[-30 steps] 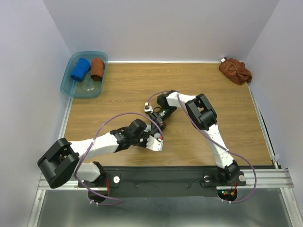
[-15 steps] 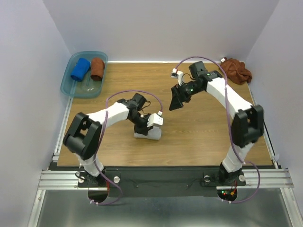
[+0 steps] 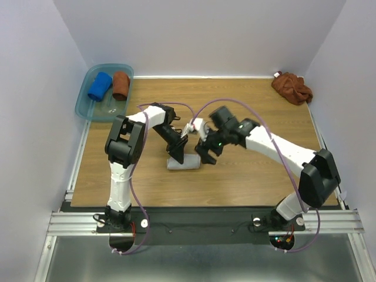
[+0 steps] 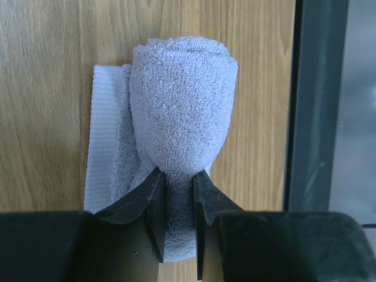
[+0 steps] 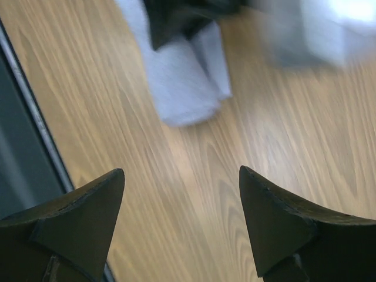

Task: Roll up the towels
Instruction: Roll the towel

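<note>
Grey terry, rolled into a short cylinder, lies near the middle of the bench (image 3: 247,176): this grey towel (image 3: 183,164) has one flat hemmed flap lying loose alongside the roll. The left gripper (image 4: 176,202) pinches its near end, fingers (image 4: 154,200) nearly closed on the cloth; the part of the roll beneath them is hidden. The right gripper (image 5: 182,205) hangs just beside the roll with fingers spread wide and nothing between them; its wrist view is motion-blurred along the top. A crumpled rust-brown towel (image 3: 292,87) sits in the far right corner. The blue tub (image 3: 83,94) at far left holds a blue roll (image 3: 99,86) and a brown roll (image 3: 121,85). Compared with half a second ago, the right arm has swung in from mid-bench to the roll.
</note>
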Robot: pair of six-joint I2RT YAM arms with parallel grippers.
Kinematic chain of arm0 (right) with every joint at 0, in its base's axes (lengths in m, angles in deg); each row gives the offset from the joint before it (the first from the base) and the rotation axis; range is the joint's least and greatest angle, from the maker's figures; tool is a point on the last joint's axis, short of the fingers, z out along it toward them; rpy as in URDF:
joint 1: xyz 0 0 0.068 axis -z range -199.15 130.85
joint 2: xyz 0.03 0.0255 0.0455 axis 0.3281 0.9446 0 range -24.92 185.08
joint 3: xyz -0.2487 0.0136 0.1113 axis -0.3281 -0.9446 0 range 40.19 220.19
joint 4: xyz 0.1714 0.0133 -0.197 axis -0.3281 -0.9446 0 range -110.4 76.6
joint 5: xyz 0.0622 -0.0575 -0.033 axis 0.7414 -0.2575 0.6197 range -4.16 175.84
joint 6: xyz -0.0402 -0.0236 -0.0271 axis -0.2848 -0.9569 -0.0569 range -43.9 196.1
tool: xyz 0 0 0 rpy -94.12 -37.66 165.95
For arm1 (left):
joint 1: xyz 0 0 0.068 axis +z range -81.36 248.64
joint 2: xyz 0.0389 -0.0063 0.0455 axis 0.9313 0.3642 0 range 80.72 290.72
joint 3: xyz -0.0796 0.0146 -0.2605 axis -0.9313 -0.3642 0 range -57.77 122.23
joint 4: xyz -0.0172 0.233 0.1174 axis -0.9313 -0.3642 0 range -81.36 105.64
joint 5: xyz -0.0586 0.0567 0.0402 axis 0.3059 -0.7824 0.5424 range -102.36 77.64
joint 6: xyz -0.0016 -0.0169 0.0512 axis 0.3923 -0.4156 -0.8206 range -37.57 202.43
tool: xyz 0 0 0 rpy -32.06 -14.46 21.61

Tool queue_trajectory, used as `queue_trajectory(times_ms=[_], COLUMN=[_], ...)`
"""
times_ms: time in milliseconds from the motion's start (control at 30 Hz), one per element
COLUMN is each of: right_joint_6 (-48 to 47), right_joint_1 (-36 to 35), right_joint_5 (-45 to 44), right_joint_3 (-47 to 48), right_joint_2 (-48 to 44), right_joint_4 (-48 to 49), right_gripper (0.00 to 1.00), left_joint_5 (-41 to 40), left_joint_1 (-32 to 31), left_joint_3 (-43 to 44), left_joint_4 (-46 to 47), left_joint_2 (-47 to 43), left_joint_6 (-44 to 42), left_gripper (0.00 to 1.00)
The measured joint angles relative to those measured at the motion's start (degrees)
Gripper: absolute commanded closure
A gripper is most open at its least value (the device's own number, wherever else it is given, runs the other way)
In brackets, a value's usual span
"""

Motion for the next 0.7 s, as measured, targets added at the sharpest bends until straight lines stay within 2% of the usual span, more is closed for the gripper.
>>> queue_trajectory(times_ms=[100, 200, 367, 533, 600, 633, 667, 700], right_joint_6=[-1.57, -3.48, -5.86, -7.54, -8.28, -8.66, -8.74, -8.9], right_joint_1=[-7.89, -12.74, -15.32, -15.39, -15.39, -15.39, -15.41, -15.45], right_joint_5=[-6.43, -11.39, -16.26, -17.51, -17.57, -17.55, -17.55, -17.62], right_joint_3=[-2.6, -3.91, -4.61, -6.64, -7.61, -8.0, -8.02, -8.02], right_joint_2=[0.07, 1.16, 5.84, 9.16, 9.86, 10.27, 10.82, 11.72], right_joint_4=[4.79, 9.62, 16.65, 20.74, 21.75, 22.14, 22.29, 22.91], right_gripper=[0.17, 0.17, 0.19, 0.22, 0.28, 0.39, 0.39, 0.63], left_joint_5=[0.55, 0.7, 1.03, 1.55, 1.7, 1.86, 1.99, 2.19], left_joint_1=[0.17, 0.22, 0.35, 0.66, 0.72, 0.79, 0.87, 0.98], left_joint_3=[2.23, 3.21, 3.91, 4.33, 4.72, 4.96, 5.11, 5.11], left_joint_4=[-2.43, -3.52, -4.39, -5.03, -5.44, -5.75, -5.95, -6.03], left_joint_2=[1.95, 2.78, 3.52, 4.11, 4.5, 4.72, 4.9, 4.98], left_joint_6=[0.02, 0.04, 0.02, -0.07, -0.13, -0.17, -0.2, -0.2], left_gripper=[0.94, 0.93, 0.91, 0.9, 0.89, 0.88, 0.87, 0.84])
